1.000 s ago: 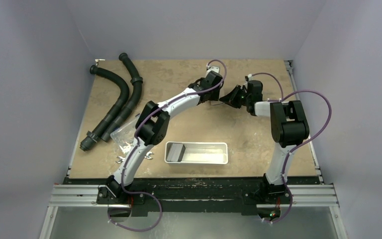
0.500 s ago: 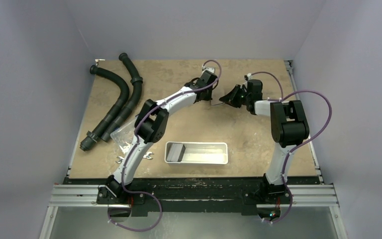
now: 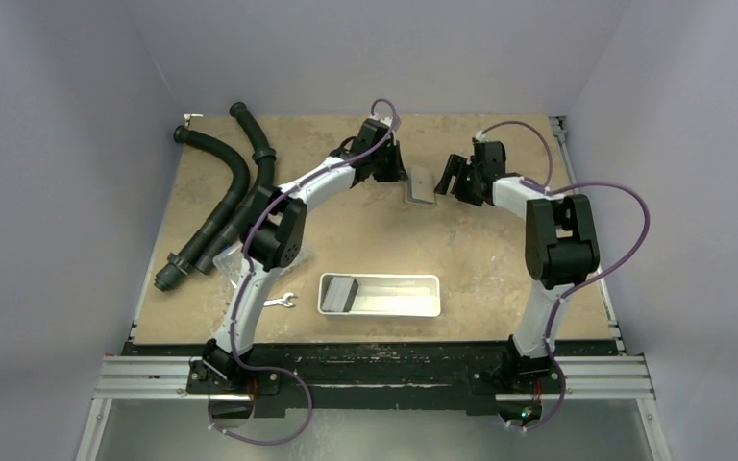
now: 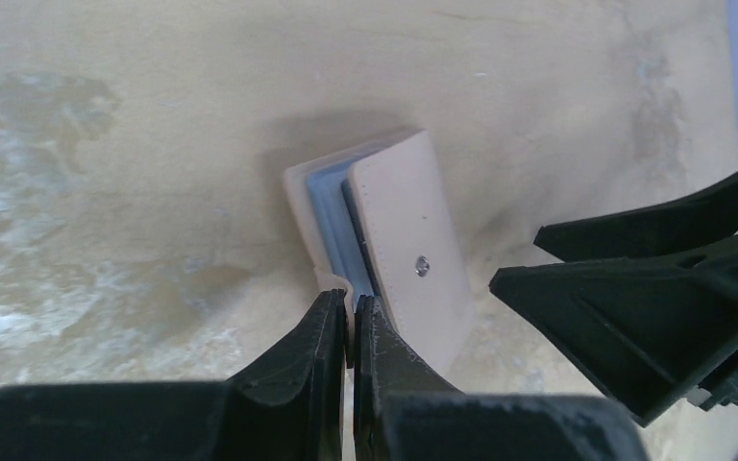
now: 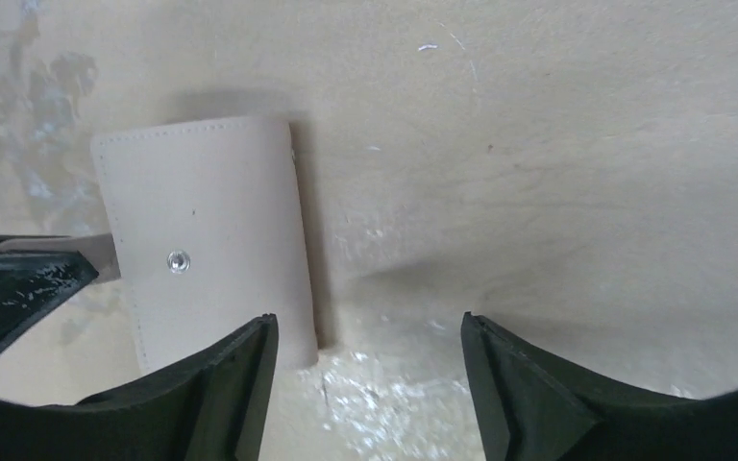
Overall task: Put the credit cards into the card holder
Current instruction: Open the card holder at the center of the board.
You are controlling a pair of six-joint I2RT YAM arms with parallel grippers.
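Note:
The beige card holder [image 3: 421,184] lies at the far middle of the table, folded almost flat. In the left wrist view the card holder [image 4: 413,250] shows light blue panels and a thin dark edge between its flaps. My left gripper [image 4: 349,307] is shut on the holder's near beige edge. My right gripper [image 5: 367,322] stands open just right of the card holder [image 5: 202,230], its left finger over the holder's lower corner and nothing between the fingers. From above, the left gripper [image 3: 396,171] and right gripper [image 3: 452,179] flank the holder. A dark grey credit card [image 3: 339,293] leans in the tray's left end.
The long white tray [image 3: 404,296] sits at the near middle. A silver wrench [image 3: 282,301] lies left of it. A clear plastic box [image 3: 229,257] is partly hidden behind the left arm. Two black corrugated hoses [image 3: 231,192] lie along the left side.
The right gripper has opened and drawn back to the right of the holder. The left gripper has shut on the holder's edge and its arm has swung left and farther back.

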